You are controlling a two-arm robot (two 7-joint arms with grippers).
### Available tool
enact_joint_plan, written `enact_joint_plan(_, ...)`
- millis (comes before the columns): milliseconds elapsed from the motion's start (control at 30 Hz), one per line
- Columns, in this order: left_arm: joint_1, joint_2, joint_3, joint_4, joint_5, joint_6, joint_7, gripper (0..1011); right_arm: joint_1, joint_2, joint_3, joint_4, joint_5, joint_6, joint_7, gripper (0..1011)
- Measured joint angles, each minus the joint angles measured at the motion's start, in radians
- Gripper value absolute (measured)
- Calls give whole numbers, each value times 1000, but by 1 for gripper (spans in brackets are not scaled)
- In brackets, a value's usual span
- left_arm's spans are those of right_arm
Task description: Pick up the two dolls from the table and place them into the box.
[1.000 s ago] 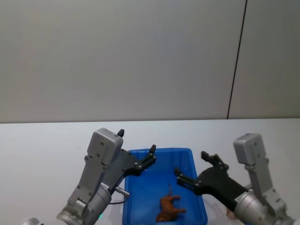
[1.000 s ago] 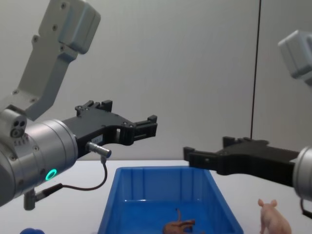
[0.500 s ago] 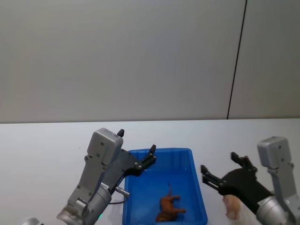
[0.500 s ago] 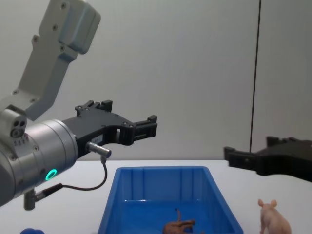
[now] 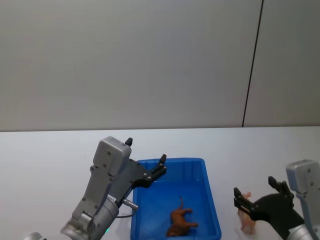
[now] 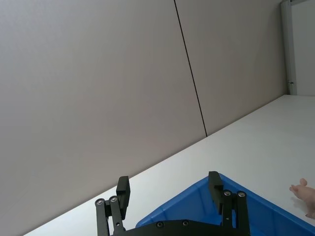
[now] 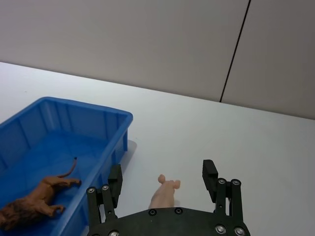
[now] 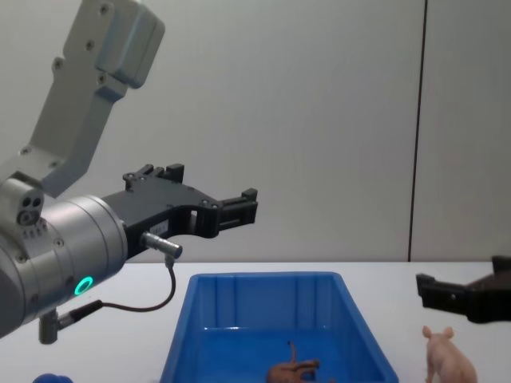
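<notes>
1 table: flat, plain white, runs back to a grey wall.

1 box: bright blue plastic bin, rectangular, sloped walls, thick rim. Sits on table approx. centre, long side running front to back.

2 grippers, both black w/ 2 fingers each. L gripper: raised over the box's left rim toward the far end, fingers wide apart, nothing btwn them, touching nothing. R gripper: low on the right of the box, outside it, just above the pig; fingers wide apart, empty. In R wrist view the pig lines up btwn the 2 fingers but beyond their tips; chest view shows a gap btwn gripper and pig, so no contact.

2 dolls. Pink pig: pale pink, pointed ears, the smaller of the 2. Stands upright on the table just beside the box's right wall, outside it, near the front end. Brown animal: bigger, 4 legs, thin tail, lion-like w/ a mane. Lies on its side on the box floor toward the near end, tail pointing at the far end.

1 small rounded blue object: at chest view's lower left edge, on the table left of the box, mostly cut off.
</notes>
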Motion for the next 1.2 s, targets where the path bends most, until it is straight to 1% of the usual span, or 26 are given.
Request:
enact_joint_plan(233,0,0,0,0,0,0,0,1001,-21,-3,-3,18,-10,-2,-33,1001)
enact_joint_plan(500,0,0,0,0,0,0,0,1001,-25,-12,-8,58,-16,-20,-36,1001)
enact_joint_plan(967,0,0,0,0,0,0,0,1001,2,-45,-18,169,-35,-62,-22,1001)
enact_joint_plan(1067,0,0,0,0,0,0,0,1001,10,-52,-19,193,-36,-72,-20,961)
enact_joint_plan(1100,0,0,0,0,0,0,0,1001,14,-56,-20,204,-37,-78,-19,931)
enact_joint_plan(1133,0,0,0,0,0,0,0,1001,16,-57,-20,211,-37,-81,-19,931)
enact_joint_plan(1200,0,0,0,0,0,0,0,1001,19,-60,-20,221,-37,-85,-18,855)
